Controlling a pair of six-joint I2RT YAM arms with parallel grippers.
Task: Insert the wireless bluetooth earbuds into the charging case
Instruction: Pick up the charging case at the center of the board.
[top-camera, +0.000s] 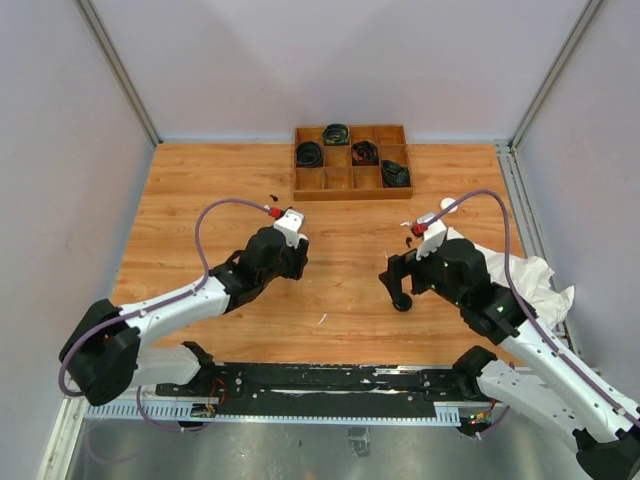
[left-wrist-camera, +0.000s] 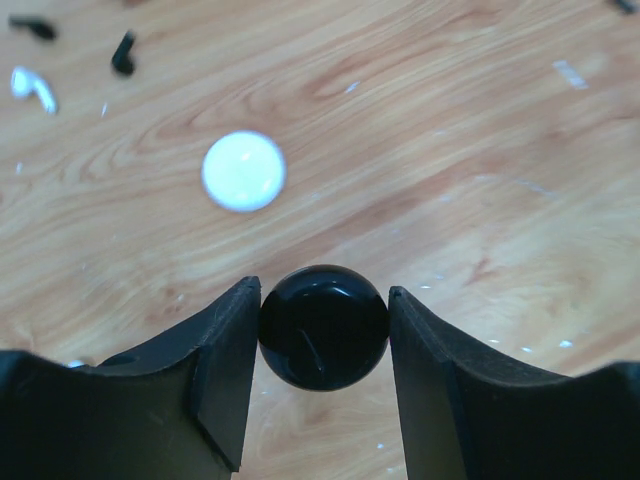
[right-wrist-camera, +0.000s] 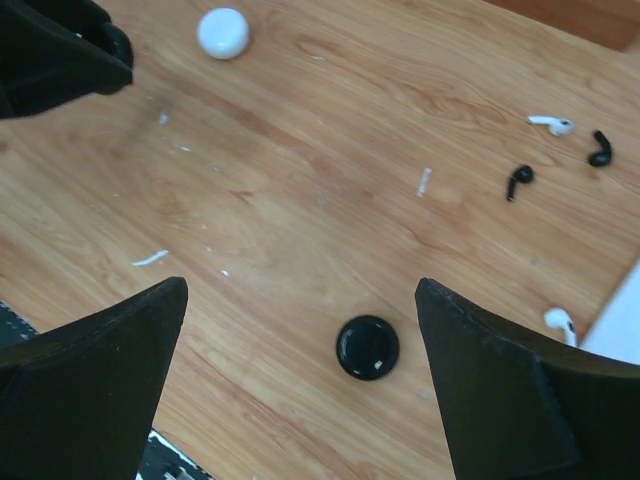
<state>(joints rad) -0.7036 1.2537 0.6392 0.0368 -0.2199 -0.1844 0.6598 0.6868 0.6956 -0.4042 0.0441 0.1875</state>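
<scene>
— The left gripper (left-wrist-camera: 322, 290) pinches a black case (left-wrist-camera: 323, 340) at the bottom of its view; the right gripper (right-wrist-camera: 300, 287) hangs wide open, empty.
— And the earbuds (left-wrist-camera: 123, 54)?
— Loose on the table (left-wrist-camera: 450, 150), upper left of that view, well apart from the case. It's round and glossy; I'd guess it squirts from the jaws, and unless its lid opens nothing goes in.

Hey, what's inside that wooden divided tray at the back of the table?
Four coiled black cables, each in its own compartment of the wooden tray. The other compartments look bare. Anything lying beneath the coils is hidden.
</scene>
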